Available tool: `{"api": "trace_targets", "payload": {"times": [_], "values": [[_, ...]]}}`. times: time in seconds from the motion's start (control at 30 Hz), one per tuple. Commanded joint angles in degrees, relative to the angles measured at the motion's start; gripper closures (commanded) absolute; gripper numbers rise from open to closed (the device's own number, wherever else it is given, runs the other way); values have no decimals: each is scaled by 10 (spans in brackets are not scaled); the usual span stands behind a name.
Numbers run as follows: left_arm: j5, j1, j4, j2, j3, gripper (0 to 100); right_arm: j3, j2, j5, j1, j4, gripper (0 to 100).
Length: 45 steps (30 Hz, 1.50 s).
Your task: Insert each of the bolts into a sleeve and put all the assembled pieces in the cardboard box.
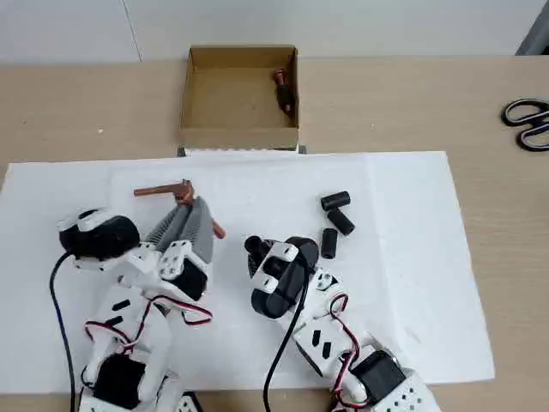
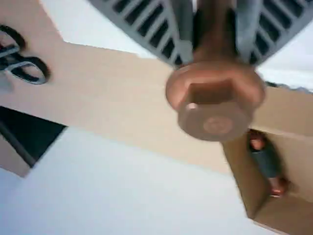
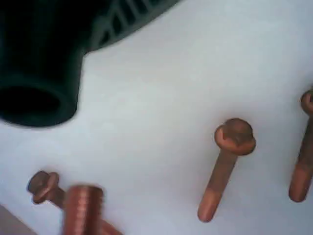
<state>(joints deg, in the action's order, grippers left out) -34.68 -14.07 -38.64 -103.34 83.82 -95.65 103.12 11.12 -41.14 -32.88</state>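
White sheeting (image 1: 403,283) covers the near half of the desk (image 1: 86,103). The cardboard box (image 1: 240,136) sits towards its far edge with one assembled piece (image 1: 284,90) inside. The left tool (image 2: 212,29) is clamped on a bolt (image 2: 215,103), and the right tool (image 1: 260,251) grips a black sleeve (image 3: 34,93). It looks like the mating step: next, the thread must line up with the bore. Three spare sleeves (image 1: 341,221) and loose bolts (image 3: 227,166) wait on the sheeting.

Black scissors (image 1: 526,125) lie on the wooden table (image 1: 86,103) beside the white sheet (image 1: 412,283).
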Motion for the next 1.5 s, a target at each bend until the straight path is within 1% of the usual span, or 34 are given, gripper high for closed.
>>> {"api": "trace_targets", "payload": {"times": [0.0, 0.23, 0.53, 0.73, 0.93, 1.13, 1.37, 1.47], "values": [[-4, -15, 18, -7, -4, 994, -9, 6, -7, -4, 17, 995], [-4, -42, 19, -7, -7, 994, -9, 1, -7, -4, 13, 995], [-4, -43, 32, -7, -29, 994, -9, 1, -22, -6, -18, 995], [-4, -82, 32, -7, -29, 994, -9, 0, -21, -29, -20, 995], [-4, -86, 28, -6, -28, 994, -9, 0, -18, -29, -20, 995], [-4, -86, -12, -7, -29, 994, -9, 0, -18, -26, -20, 995], [-4, -86, -18, -6, -37, 993, -9, 4, -17, -26, -17, 995], [-4, -98, -48, -6, -37, 993, -9, 6, -17, -26, -15, 995]]}}
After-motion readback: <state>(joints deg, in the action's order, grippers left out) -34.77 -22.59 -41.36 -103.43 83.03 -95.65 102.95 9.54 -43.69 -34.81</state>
